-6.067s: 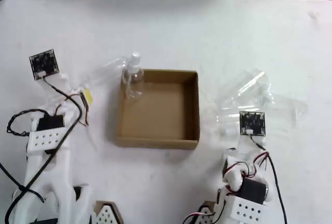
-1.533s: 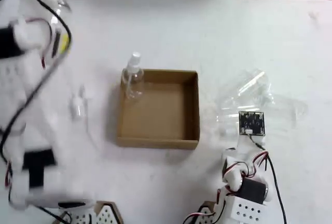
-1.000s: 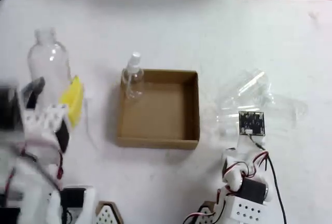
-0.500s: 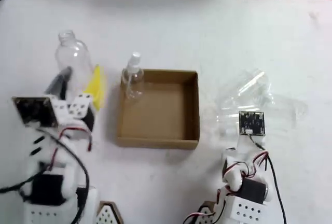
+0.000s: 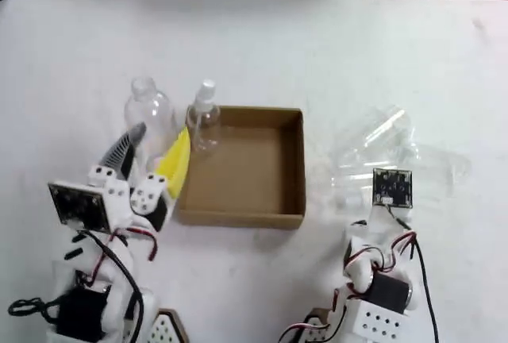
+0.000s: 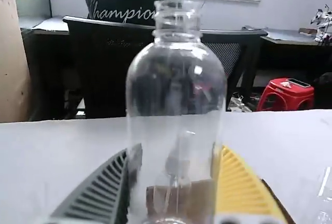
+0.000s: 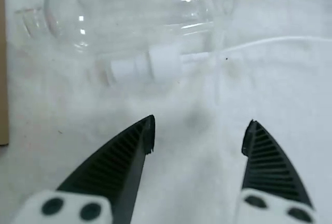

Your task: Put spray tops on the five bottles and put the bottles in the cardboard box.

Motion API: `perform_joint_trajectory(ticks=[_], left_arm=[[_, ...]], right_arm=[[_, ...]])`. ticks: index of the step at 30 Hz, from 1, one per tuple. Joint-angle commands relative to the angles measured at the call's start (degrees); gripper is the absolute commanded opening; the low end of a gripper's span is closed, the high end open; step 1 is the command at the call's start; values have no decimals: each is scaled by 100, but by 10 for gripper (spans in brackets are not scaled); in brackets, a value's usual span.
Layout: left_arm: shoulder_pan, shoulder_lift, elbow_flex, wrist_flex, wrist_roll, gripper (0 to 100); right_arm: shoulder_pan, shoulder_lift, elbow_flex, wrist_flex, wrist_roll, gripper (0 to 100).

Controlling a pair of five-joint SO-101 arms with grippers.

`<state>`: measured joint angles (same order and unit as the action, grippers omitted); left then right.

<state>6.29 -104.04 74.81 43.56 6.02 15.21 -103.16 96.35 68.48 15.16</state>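
Observation:
My left gripper [image 5: 161, 131] is shut on a clear, upright bottle [image 5: 149, 113] with an open neck and no spray top. It holds the bottle just left of the cardboard box [image 5: 242, 200]. In the left wrist view the bottle [image 6: 176, 99] stands between the grey finger [image 6: 101, 190] and the yellow finger [image 6: 241, 185]. A small bottle with a white spray top [image 5: 204, 114] stands at the box's far left corner. My right gripper [image 7: 201, 128] is open above the table, near a white spray top [image 7: 148, 68] and a clear bottle [image 7: 135, 6], both lying flat.
A pile of clear bottles [image 5: 393, 148] lies right of the box, with the right arm [image 5: 373, 279] just in front of it. The white table [image 5: 317, 49] stretches behind the box. A thin tube [image 7: 270, 41] trails from the lying spray top.
The left arm swung the bottle from the table's far left corner down and right, to beside the box. The right arm shifted only slightly.

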Motion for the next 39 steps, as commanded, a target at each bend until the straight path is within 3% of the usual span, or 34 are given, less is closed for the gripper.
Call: perform_joint_trajectory(ticks=[1,13,20,27,33,39], left_arm=[[75,-75,0,26,-158,36],[57,-75,141,26,-202,35],[75,-75,149,62,-202,35],[84,-75,281,26,-202,35],[92,-75,281,26,-193,37],[92,-75,281,26,-193,37]], right_arm=[[31,-4,53,-75,53,254],[57,4,53,418,9,235],[-215,-4,53,198,70,10],[-356,-4,53,251,62,122],[-374,-4,53,400,62,11],[-374,-4,53,382,62,94]])
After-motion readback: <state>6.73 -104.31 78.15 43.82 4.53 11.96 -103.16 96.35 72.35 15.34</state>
